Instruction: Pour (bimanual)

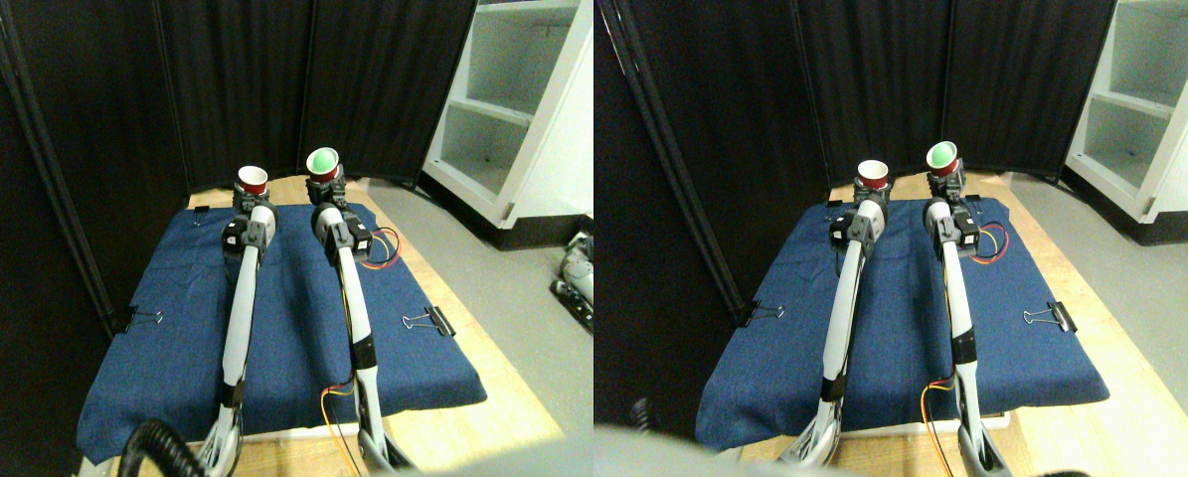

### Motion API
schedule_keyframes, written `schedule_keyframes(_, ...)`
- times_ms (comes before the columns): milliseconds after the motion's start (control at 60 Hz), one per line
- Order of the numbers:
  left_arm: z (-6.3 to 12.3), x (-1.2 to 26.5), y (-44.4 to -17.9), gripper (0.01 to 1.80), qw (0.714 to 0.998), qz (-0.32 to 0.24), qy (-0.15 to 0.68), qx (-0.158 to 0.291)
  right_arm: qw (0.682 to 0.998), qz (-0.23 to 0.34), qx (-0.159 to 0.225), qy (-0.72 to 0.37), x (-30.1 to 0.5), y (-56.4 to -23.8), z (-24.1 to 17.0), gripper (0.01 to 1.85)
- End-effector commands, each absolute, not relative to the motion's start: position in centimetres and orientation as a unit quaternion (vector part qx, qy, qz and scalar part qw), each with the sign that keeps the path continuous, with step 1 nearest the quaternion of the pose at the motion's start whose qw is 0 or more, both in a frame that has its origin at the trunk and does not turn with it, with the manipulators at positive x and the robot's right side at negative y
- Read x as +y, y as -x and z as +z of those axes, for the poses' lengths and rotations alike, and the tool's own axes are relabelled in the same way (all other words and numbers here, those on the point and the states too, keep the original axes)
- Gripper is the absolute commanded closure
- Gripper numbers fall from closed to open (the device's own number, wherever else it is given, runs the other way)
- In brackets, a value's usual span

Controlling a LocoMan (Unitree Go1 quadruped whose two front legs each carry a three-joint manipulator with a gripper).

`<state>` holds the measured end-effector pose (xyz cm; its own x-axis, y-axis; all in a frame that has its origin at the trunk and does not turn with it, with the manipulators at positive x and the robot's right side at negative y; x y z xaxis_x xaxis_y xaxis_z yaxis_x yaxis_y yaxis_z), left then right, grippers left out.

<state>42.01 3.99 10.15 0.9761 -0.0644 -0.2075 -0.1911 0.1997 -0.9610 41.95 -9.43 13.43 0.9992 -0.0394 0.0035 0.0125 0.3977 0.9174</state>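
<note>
item: red cup (253,180), white inside, upright at the far end of the left manipulator (241,298), above the far edge of the blue cloth (285,328). contents, if any, not discernible.

item: green-lined cup (323,162), red outside, at the far end of the right manipulator (353,298). tilted, mouth turned toward the camera and slightly toward the red cup; rim near the red cup's rim but apart from it. nothing is seen passing between the two.

item: left gripper (251,202), dark, directly under the red cup. it appears to carry the cup, but the jaws are too small to read; how far they are open cannot be told.

item: right gripper (325,186), dark, directly under the green-lined cup. same remark: apparently carrying the cup, jaw opening cannot be told.

progress, as judged: both cups are up off the cloth and brought side by side, so pick-up and approach look done. the green-lined cup's tilt suggests the pour is beginning or under way; whether anything has transferred cannot be seen. left to do: finish the tilt over the red cup, return upright, set both down.

surroundings: blue cloth over a wooden table (494,388), held by binder clips (432,320); coloured wires (387,250) beside the right manipulator; black curtain (255,79) behind; white shelf unit (514,109) at far right.
</note>
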Motion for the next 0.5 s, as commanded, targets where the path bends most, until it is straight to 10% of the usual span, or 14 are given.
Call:
schedule_keyframes(17, 10.4, 3.2, -42.1, 1.48, 0.765, 0.035, 0.636, 0.097, 0.836, 0.001, -0.023, -0.549, -9.4, -42.0, 14.6, 1.53)
schedule_keyframes(500, 10.5, 0.1, -41.5, 1.48, 0.745, 0.033, 0.656, 0.118, 0.871, 0.019, -0.007, -0.491, -9.0, -41.5, 17.6, 1.53)
